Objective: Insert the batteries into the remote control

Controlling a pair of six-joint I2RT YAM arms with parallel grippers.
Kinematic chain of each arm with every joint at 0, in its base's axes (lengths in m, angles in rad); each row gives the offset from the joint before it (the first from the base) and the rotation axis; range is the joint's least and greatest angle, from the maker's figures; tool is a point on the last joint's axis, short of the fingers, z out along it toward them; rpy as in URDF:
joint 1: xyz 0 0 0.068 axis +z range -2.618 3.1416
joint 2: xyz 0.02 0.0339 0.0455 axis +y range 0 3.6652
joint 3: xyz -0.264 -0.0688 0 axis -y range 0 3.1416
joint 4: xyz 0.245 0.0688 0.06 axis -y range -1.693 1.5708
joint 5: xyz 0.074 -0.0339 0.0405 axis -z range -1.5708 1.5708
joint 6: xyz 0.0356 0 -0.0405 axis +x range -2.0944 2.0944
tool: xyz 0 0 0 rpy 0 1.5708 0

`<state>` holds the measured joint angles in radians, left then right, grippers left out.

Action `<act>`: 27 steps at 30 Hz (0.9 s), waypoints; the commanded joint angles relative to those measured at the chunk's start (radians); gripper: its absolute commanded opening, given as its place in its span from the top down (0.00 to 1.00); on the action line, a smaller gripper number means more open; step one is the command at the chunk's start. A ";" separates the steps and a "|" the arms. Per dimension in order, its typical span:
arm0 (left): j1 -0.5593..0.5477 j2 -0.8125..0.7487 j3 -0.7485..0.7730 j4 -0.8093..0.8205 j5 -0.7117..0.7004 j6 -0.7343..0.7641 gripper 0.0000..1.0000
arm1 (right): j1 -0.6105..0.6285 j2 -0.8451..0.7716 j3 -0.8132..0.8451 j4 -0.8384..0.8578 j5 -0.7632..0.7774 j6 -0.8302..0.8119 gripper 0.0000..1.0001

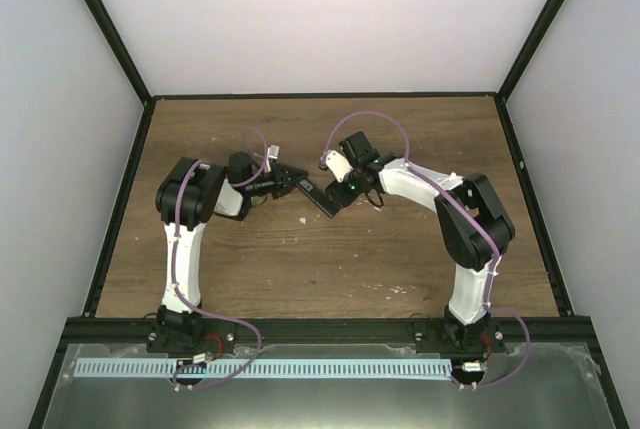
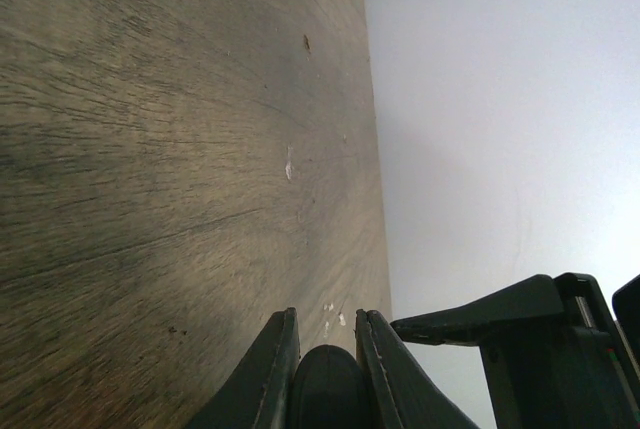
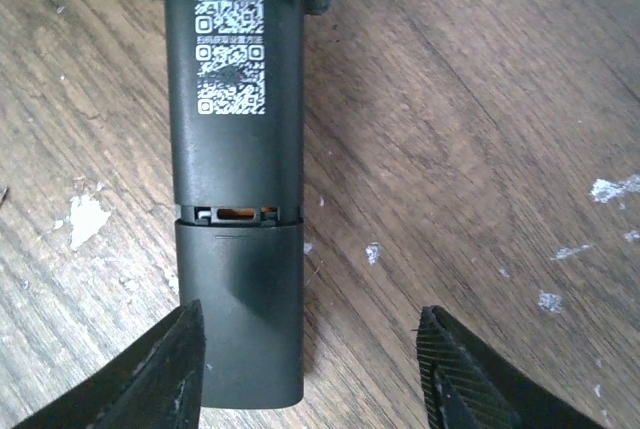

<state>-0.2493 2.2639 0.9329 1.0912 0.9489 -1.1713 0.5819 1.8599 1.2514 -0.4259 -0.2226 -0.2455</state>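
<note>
The remote control [image 3: 238, 199] is held back-up above the surface [image 3: 480, 149]. Its long axis runs from the right end effector [image 3: 312, 349], spread wide around its near end, to the left end effector [image 2: 326, 334], clenched on its far end. No batteries show.

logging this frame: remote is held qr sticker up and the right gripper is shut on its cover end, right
No: the right gripper is open, fingers spread beside the cover end, per the right wrist view. The remote control is indeed held QR sticker up.
</note>
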 commanded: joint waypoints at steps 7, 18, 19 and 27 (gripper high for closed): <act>0.016 0.014 -0.020 -0.015 -0.008 0.038 1.00 | 0.004 0.029 0.063 -0.027 -0.041 0.014 0.56; 0.019 0.016 -0.018 -0.014 -0.008 0.039 1.00 | 0.011 0.064 0.076 -0.051 -0.066 0.014 0.61; 0.020 0.016 -0.017 -0.014 -0.008 0.038 1.00 | 0.011 0.069 0.081 -0.052 -0.068 0.014 0.62; 0.020 0.018 -0.013 -0.016 -0.010 0.038 1.00 | 0.011 0.111 0.118 -0.065 -0.076 0.020 0.68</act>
<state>-0.2405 2.2639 0.9329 1.0912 0.9493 -1.1702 0.5846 1.9511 1.3231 -0.4789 -0.2810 -0.2295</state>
